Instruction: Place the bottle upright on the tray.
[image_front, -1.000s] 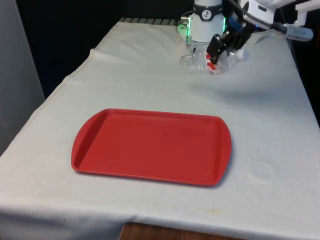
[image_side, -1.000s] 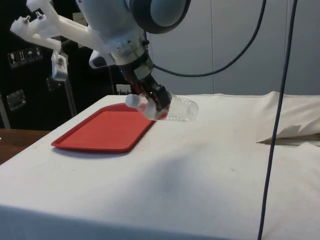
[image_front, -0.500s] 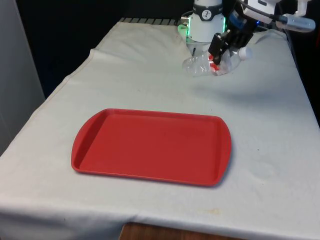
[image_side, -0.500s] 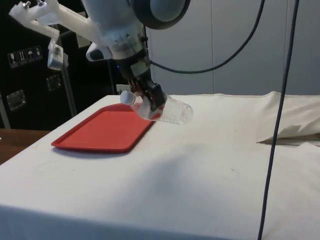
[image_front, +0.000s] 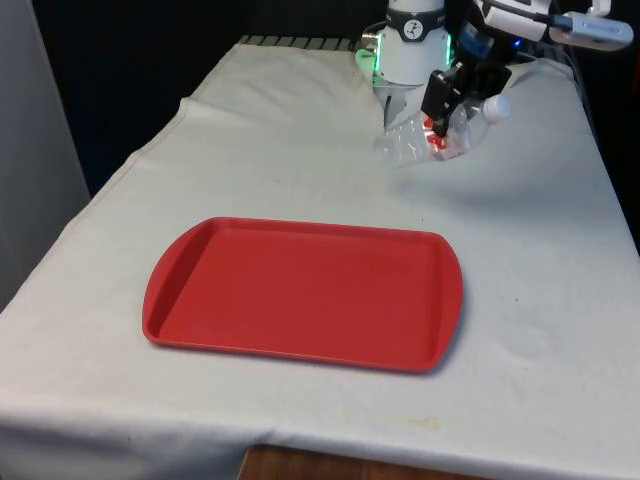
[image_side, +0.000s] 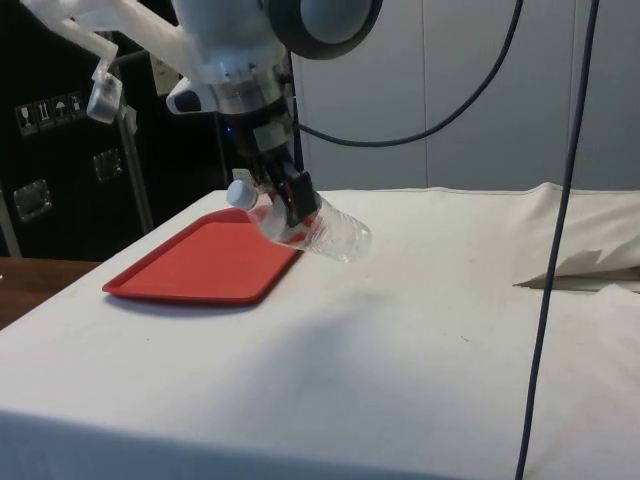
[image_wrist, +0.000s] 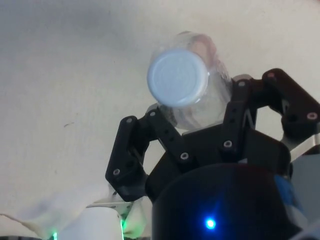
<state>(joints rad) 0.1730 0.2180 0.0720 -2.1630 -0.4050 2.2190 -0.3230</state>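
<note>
Clear plastic bottle (image_front: 428, 136) with a white cap (image_front: 496, 107) and a red band near the neck is pinched in the black gripper (image_front: 448, 100), fingers clamped on the upper body just below the neck. The bottle hangs in the air above the desk (image_front: 300, 160), tilted: cap end high and toward the front view's right, base low and toward the front view's left. In the side view the bottle (image_side: 315, 226) slants with its base down and clear of the cloth, cap (image_side: 240, 193) raised beside the gripper (image_side: 283, 193). From the wrist, the cap (image_wrist: 177, 79) faces the camera, with the black fingers (image_wrist: 134, 150) on either side of the bottle body.

Red tray (image_front: 300, 295) lies flat on the white cloth nearer the front edge, well apart from the bottle. Nothing rests on it. In the side view the tray (image_side: 190, 268) sits beyond the held bottle.
</note>
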